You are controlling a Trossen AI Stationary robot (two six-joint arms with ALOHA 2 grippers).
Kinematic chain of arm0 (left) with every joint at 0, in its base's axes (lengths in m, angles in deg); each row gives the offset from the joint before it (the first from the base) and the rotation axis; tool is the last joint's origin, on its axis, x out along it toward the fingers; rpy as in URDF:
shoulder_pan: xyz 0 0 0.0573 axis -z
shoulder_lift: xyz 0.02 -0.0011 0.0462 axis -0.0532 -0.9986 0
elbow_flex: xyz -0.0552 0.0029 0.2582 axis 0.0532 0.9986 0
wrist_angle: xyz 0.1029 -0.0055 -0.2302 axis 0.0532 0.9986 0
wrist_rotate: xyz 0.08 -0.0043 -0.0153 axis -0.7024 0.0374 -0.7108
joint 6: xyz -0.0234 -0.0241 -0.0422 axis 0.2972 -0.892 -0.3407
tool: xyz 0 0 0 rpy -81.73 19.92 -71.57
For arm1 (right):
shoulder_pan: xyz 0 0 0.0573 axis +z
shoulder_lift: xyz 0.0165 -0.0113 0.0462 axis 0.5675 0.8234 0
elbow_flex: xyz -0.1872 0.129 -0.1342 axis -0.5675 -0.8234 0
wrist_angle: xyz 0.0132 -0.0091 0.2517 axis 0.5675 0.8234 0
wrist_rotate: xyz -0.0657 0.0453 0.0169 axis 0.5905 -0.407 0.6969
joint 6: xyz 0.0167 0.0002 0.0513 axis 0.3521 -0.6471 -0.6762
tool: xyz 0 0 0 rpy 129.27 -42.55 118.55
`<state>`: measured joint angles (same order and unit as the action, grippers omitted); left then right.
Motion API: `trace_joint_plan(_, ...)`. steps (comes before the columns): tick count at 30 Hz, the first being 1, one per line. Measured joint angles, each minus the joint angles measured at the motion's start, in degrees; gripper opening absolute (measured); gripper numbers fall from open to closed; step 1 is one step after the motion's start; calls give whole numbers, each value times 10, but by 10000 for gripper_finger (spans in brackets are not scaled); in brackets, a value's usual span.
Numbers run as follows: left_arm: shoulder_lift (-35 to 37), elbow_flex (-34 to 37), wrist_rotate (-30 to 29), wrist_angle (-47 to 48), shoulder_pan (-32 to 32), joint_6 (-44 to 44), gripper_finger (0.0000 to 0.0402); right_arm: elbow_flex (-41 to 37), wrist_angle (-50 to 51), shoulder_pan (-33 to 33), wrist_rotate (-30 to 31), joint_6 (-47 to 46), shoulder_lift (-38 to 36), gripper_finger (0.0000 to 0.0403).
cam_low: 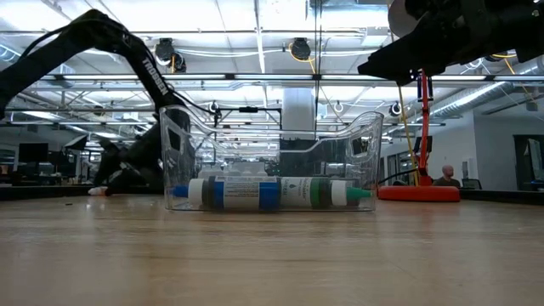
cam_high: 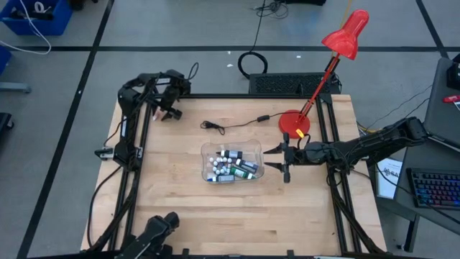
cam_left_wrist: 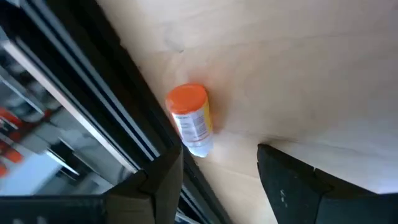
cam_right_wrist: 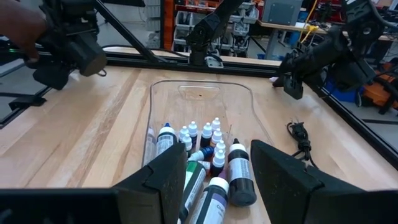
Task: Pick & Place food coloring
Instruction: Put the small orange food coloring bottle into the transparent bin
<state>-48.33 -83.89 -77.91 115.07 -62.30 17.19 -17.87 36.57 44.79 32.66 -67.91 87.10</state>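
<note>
The food coloring bottles, tiny with white caps and dark, green or blue bodies, lie and stand in a heap inside a clear plastic tub at mid-table; the low view shows several lying on its floor. My right gripper is open and hovers just off the tub's right end, above rim height, looking in over the bottles. My left gripper is open at the table's far left corner. Just beyond its fingertips a small orange-capped bottle lies on its side by the frame rail.
A red desk lamp stands with its base at the far right, its black cable trailing across the far half of the table. Black frame rails run along the left and right edges. The near half is bare wood.
</note>
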Motion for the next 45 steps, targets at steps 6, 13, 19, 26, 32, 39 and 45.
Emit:
trace_joint_plan(6, 0, -3, 11, 6, -10, -59, 211, 0, 0, 0, 0, -1, 0, 171)
trace_joint_plan(13, 0, -11, 15, 4, -22, -54, 211, 0, 0, 0, 0, -7, 0, 171)
trace_joint_plan(19, 19, -12, 54, -41, -22, -16, 211, 0, 1, 0, 0, -7, 0, 171)
trace_joint_plan(26, 20, -12, 69, -46, -22, -2, 211, 0, 5, 0, 0, -6, 0, 171)
trace_joint_plan(32, 20, -13, 98, -57, -13, 32, 211, 0, 4, 0, 0, -5, 0, 171)
trace_joint_plan(39, 65, -9, 97, -88, -1, 47, 211, 0, 0, 0, 0, 4, 0, 171)
trace_joint_plan(45, 126, -9, 70, -99, -19, 14, 211, 0, 0, 0, 0, 2, 0, 171)
